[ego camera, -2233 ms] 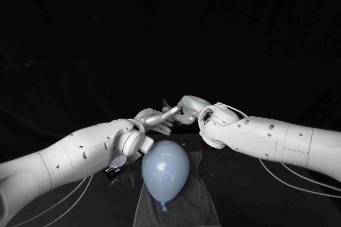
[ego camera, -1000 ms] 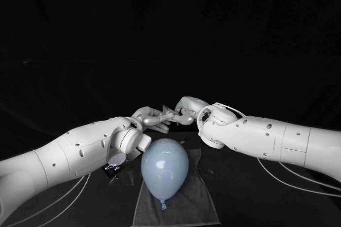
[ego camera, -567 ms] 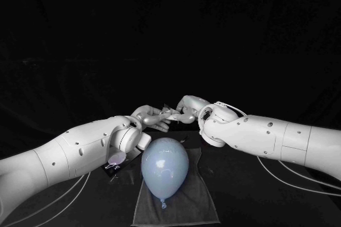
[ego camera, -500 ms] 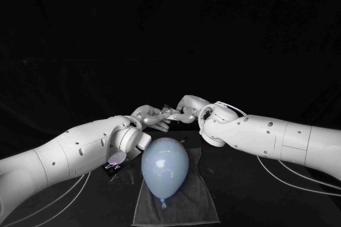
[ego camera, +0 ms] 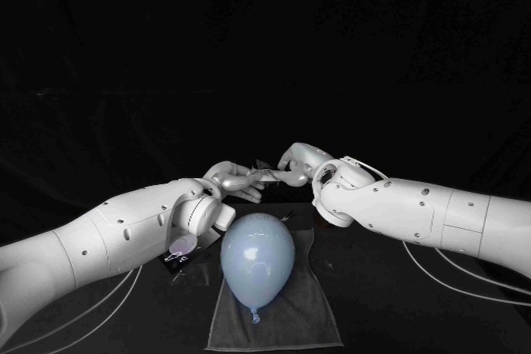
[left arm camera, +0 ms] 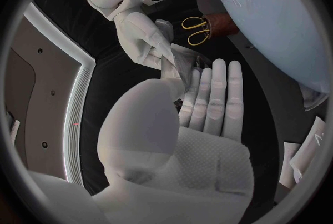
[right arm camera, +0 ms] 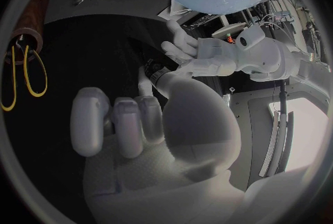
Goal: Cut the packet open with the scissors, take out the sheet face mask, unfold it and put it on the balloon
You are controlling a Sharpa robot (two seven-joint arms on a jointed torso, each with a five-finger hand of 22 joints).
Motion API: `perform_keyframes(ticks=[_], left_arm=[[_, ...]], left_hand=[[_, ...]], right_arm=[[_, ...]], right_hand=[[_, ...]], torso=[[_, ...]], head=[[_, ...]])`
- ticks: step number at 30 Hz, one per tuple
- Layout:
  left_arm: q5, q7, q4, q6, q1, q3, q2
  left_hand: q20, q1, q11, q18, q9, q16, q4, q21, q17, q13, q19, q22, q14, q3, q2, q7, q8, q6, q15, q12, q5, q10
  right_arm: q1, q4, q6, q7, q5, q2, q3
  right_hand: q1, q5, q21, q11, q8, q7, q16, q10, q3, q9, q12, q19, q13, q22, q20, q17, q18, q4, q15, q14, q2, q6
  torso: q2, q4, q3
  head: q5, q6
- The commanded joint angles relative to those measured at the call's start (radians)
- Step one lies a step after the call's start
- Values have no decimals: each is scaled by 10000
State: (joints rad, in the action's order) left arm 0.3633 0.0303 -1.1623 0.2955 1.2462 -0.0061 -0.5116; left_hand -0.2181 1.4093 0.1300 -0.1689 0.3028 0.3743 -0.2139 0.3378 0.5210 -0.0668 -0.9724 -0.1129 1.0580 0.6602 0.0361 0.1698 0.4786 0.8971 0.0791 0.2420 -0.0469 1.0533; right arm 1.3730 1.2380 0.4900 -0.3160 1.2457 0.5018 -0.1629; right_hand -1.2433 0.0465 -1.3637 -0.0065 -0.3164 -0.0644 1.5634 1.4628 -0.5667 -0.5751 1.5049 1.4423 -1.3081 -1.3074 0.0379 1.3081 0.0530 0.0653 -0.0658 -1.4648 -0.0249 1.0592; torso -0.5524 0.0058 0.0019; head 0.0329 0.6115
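Pale mask (ego camera: 263, 169) gripped; left hand (ego camera: 233, 177), right hand (ego camera: 297, 161) higher.

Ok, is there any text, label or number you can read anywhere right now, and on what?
No text can be read.
White marks on the small dark item under the left arm: too small to read.
sheet mask: no print seen.
balloon: no print seen.
scissors: no print seen.
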Motion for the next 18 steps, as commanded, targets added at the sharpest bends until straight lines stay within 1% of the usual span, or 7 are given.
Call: perform_keyframes(ticks=[1, 3, 6, 7, 11, 15, 18], left_arm=[[26, 16, 35, 348, 24, 12, -53], [27, 27, 33, 357, 26, 11, -61], [28, 51, 35, 357, 28, 11, -73], [31, 65, 36, 351, 30, 11, -81], [60, 96, 42, 348, 35, 10, -99], [106, 130, 48, 355, 39, 9, -114], [122, 151, 54, 355, 41, 9, -123]], left_hand=[[54, -270, -21, -109, 211, 80, 520, 107, 24, -12, 75, -63, 34, 592, 32, 18, 89, 7, 17, -57, -22, 98], [68, -587, -32, -106, 225, 101, 754, 207, 45, -14, 115, -122, 55, 849, 69, 8, 143, 19, 4, -76, -21, 149], [70, -743, -35, -104, 231, 109, 846, 250, 54, -15, 138, -148, 59, 950, 72, 4, 169, 24, 1, -86, -21, 165], [71, -983, -39, -102, 240, 121, 1001, 319, 70, -16, 178, -190, 64, 1096, 81, 1, 207, 21, -2, -103, -18, 190], [75, -1028, -44, -104, 245, 126, 1072, 347, 75, -17, 186, -206, 67, 1127, 89, -8, 223, 24, -6, -105, -17, 203], [79, -1041, -47, -106, 247, 128, 1115, 365, 78, -17, 188, -216, 68, 1144, 85, -13, 231, 25, -9, -108, -17, 207], [85, -1055, -51, -107, 249, 130, 1167, 388, 81, -17, 191, -230, 71, 1169, 71, -17, 239, 27, -12, -111, -17, 214]], right_arm=[[8, -61, 858, -306, -34, 73, 17], [8, -97, 970, -358, -17, 77, 21], [9, -175, 1091, -444, 31, 81, 25], [9, -216, 1135, -492, 65, 83, 27], [9, -315, 1222, -601, 129, 103, 34], [9, -343, 1256, -699, 207, 126, 39], [9, -345, 1253, -749, 249, 140, 43]], right_hand=[[82, 26, 19, -70, -187, 32, 56, 735, -603, -416, -45, -14, -2090, -762, -15, 2564, 46, -525, -79, -1047, 55, 92], [104, 26, 2, -74, -208, 35, 57, 737, -660, -421, -44, -1, -2092, -781, -17, 2569, 41, -555, -82, -1048, 49, 93], [121, 25, 2, -76, -220, 36, 57, 740, -693, -423, -42, 0, -2095, -783, -18, 2570, 41, -570, -84, -1048, 45, 93], [126, 25, 3, -76, -224, 37, 60, 741, -703, -424, -40, 0, -2097, -783, -18, 2579, 41, -575, -84, -1050, 44, 92], [139, 25, -17, -77, -233, 38, 61, 742, -725, -426, -39, 13, -2098, -802, -19, 2582, 36, -587, -85, -1051, 36, 92], [139, 25, -17, -77, -233, 38, 61, 742, -725, -426, -39, 13, -2098, -802, -19, 2582, 36, -587, -85, -1051, 36, 92], [161, 26, -40, -79, -250, 40, 65, 747, -764, -429, -33, 30, -2104, -826, -20, 2597, 29, -612, -87, -1054, 21, 92]], torso=[[2, -3, 6], [1, -5, 3], [-2, -8, 2], [-2, -8, 2], [-5, 5, 6], [-1, -4, 3], [-1, 1, 4]], head=[[7, -1], [24, -11], [39, -8], [39, -8], [69, -32], [55, -24], [78, -35]])
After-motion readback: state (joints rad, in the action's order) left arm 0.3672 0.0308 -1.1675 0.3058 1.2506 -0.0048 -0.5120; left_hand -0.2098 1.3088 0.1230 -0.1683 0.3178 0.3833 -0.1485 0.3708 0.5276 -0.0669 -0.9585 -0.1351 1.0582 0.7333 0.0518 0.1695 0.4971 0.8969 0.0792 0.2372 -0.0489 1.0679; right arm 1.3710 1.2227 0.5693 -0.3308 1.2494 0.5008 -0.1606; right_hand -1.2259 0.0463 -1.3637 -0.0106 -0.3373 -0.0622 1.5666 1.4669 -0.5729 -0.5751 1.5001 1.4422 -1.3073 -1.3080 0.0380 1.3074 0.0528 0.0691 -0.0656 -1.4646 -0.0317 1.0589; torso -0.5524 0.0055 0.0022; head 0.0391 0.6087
